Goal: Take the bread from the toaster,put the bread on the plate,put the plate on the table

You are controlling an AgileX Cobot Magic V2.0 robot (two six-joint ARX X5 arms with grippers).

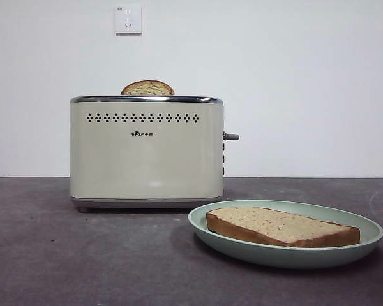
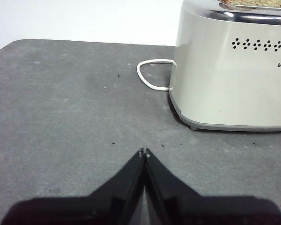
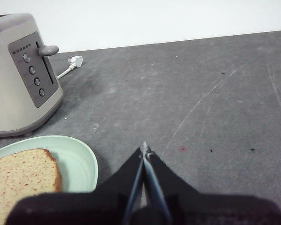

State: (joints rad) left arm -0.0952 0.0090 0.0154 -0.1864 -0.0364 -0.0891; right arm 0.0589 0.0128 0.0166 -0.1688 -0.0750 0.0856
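Bread: the bread is laid flat in the plate, its brown crust turned toward the front camera; in the right wrist view one corner of it is seen at the frame edge.
Plate: a pale mint green plate is set on the table, just in front of the toaster's lever end — whether its rim touches the toaster's base cannot be told from the low front view.
Toaster: the cream toaster is stood upright on the table, with its chrome rim on top, a row of small dark holes and a small black logo on its face, and the grey lever projecting from its side.
Second slice: the domed top of a second slice is seen rising out of a toaster slot.
Left gripper: the left gripper is held low over bare table, well apart from the toaster — its jaws are pressed together on nothing.
Right gripper: the right gripper is held over the table just beside the plate, its jaws closed tip to tip and empty.
Cable: a white cable is looped on the table by the toaster's end, and its plug is seen lying beyond the lever side.
Wall: a white socket is mounted on the wall above the toaster.
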